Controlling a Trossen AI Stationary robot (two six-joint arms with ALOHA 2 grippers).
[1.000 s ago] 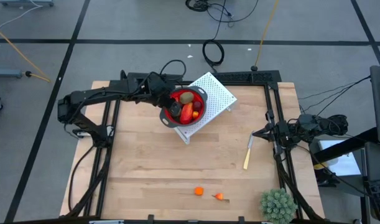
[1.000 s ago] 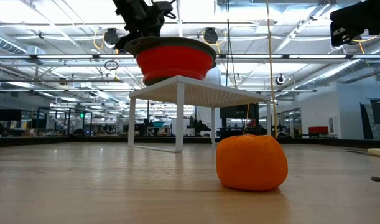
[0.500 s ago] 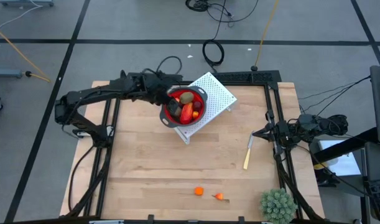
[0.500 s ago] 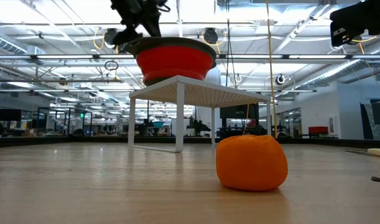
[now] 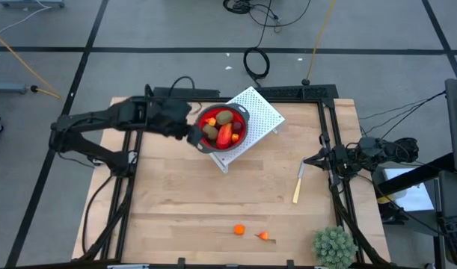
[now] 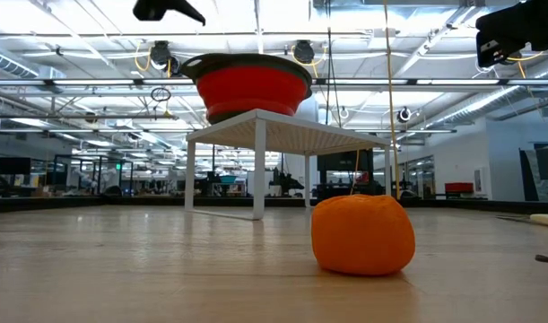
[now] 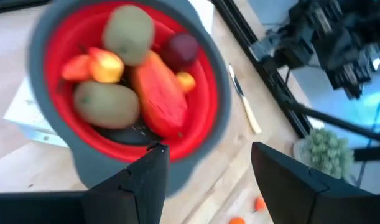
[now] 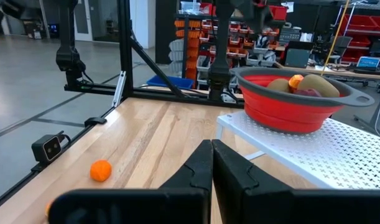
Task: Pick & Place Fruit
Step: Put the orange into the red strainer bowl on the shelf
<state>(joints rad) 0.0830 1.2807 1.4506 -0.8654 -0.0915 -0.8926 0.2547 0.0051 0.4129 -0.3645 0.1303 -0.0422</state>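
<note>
High view: two orange fruit (image 5: 239, 229) lie loose near table front, rest in bowl (image 5: 200, 140). L gripper (image 5: 185, 131) open, empty, beside bowl; R gripper (image 5: 309, 160) shut, nearer.

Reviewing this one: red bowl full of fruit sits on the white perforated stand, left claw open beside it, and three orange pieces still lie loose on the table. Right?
Not quite: only two orange pieces lie loose on the table, as the high view shows. The rest stands: the red bowl of fruit sits on the white perforated stand, and the left claw is open beside it.
</note>
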